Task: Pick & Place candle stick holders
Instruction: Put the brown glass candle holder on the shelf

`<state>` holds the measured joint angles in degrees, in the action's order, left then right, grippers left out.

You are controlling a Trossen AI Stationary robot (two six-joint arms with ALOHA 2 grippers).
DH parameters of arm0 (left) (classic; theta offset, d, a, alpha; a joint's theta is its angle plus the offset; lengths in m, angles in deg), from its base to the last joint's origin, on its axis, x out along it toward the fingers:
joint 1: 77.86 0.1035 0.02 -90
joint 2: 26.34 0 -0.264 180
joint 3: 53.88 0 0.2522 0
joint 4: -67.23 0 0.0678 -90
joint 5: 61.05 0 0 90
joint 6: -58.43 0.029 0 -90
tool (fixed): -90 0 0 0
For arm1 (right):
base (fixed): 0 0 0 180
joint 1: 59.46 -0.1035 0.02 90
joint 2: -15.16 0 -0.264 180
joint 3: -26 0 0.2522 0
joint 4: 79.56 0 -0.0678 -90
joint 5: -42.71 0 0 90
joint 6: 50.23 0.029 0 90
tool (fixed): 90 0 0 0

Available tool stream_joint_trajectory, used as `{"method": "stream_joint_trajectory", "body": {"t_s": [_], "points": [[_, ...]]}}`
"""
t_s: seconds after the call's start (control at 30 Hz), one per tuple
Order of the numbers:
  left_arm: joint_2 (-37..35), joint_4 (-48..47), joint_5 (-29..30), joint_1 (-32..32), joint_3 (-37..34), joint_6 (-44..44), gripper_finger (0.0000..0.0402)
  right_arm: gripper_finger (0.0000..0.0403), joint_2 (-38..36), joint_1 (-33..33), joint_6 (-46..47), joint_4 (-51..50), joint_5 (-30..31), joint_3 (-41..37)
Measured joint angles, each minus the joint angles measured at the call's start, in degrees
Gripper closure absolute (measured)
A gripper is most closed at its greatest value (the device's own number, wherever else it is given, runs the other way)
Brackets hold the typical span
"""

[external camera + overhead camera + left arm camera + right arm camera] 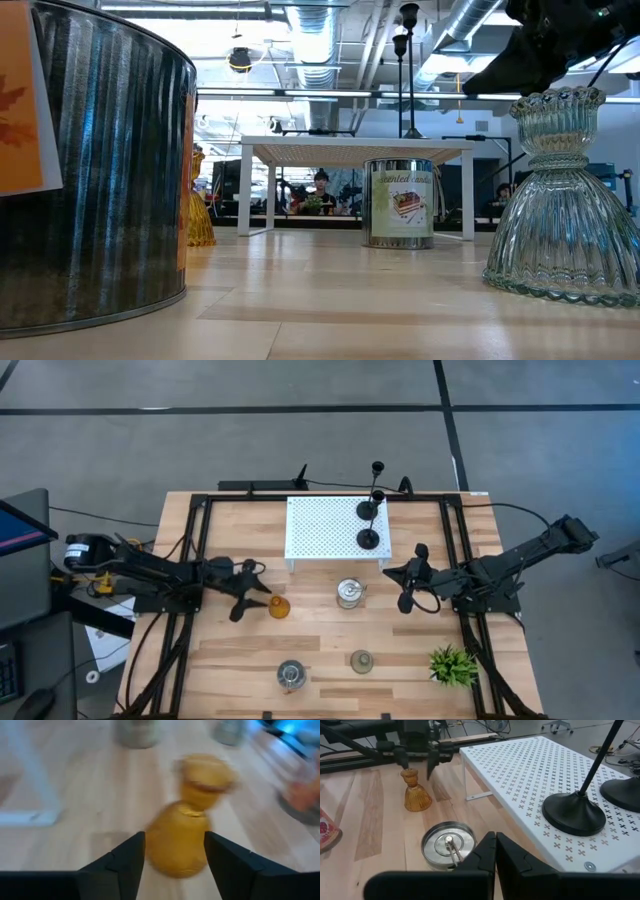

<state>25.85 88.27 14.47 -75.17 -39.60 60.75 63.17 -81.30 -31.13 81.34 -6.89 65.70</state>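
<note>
The amber glass holder (pixel 279 606) stands on its base on the table. My left gripper (pixel 255 592) is open, and its fingers are still just short of the amber holder (pixel 185 835) without a touch that I can see. It also shows in the right wrist view (pixel 418 765). My right gripper (pixel 495 845) is shut and empty, to the right of a silvery jar (pixel 349 593). Two black thin-stemmed holders (pixel 367 510) (pixel 369 540) stand on the white perforated stand (pixel 320 525). A second silvery jar (pixel 291 675) and the grey-green holder (pixel 361 661) stand near the front edge.
A spiky green plant (pixel 452 665) stands at the front right. The white stand takes up the far middle of the table. Dark frame rails (pixel 190 560) run along both sides of the table. In the low view, people show in the room behind the table.
</note>
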Motion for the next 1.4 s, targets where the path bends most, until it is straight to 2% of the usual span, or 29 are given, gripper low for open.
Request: {"method": "stream_joint_trajectory", "body": {"t_s": [0.13, 0.23, 0.37, 0.57, 0.93, 1.4], "points": [[0.0, 0.1, -1.1, -1.5, 0.0, 5.3, 0.0188, 0.0402, 0.0, 0.0, 0.2, 0.2, 0.0, 0.0], [0.0, 0.2, 1.2, -1.5, 0.0, 6.0, 0.0184, 0.0402, 0.0, 0.3, 1.5, 0.3, 0.1, 0.0], [0.1, 1.1, 2.1, -1.5, 0.0, 5.8, 0.0174, 0.0402, 0.0, 0.9, 1.9, 1.0, 0.1, 0.0], [2.0, 5.3, 1.1, -1.5, 0.0, 0.4, 0.0148, 0.0402, 0.0, 2.3, 1.9, 1.3, 0.1, 0.0], [12.7, 20.7, 1.0, -3.9, 0.0, 0.4, 0.0102, 0.0402, 0.0, 2.4, 2.0, 1.3, 0.0, 0.0], [26.8, 22.8, 1.1, -5.3, 8.3, 0.4, 0.0096, 0.0402, 0.0, 2.4, 2.0, 1.2, 0.0, 0.0]]}}
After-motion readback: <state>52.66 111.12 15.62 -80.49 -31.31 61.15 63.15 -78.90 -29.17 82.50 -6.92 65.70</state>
